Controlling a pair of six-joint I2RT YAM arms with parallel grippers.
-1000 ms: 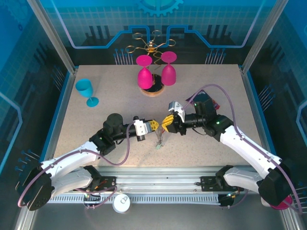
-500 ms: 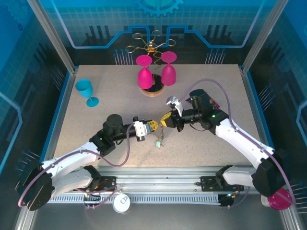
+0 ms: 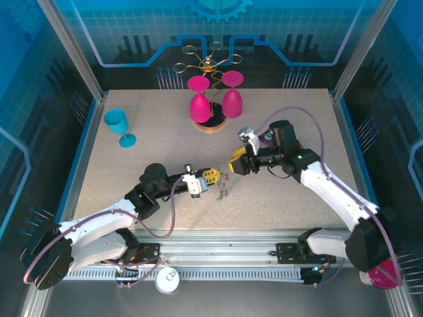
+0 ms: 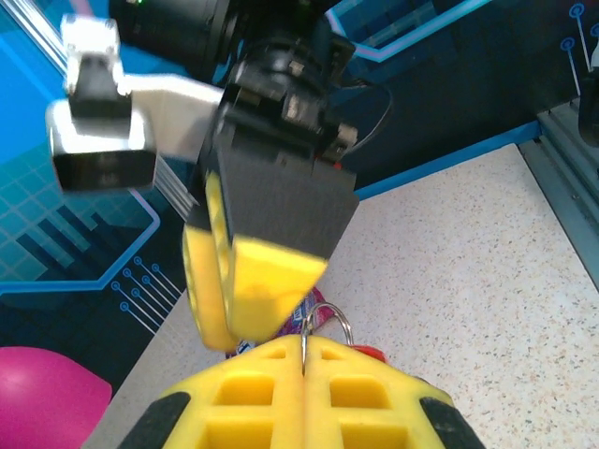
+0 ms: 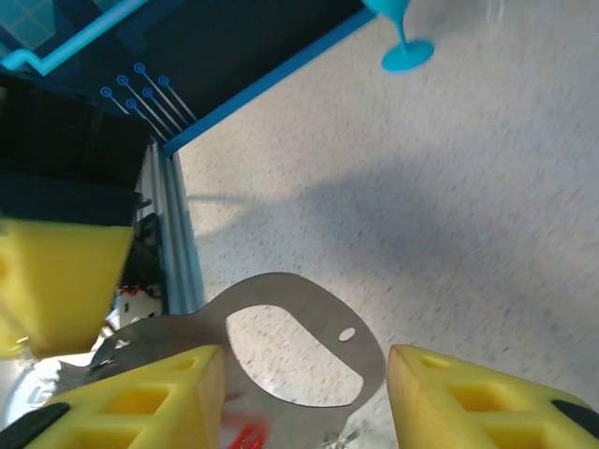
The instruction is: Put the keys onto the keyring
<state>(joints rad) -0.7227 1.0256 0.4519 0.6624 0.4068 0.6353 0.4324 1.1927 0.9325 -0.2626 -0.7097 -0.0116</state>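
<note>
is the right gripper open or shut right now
Open: the right gripper has its yellow fingers wide apart, nothing held between them.

From above, the keys (image 3: 223, 191) hanging by the left gripper (image 3: 214, 176) are too small to tell apart, and the right wrist view's bottom edge cuts off the keyring (image 5: 281, 291) beside a red blur (image 5: 245, 436).

Bright even light; soft shadows; wrist close-ups blurred.
</note>
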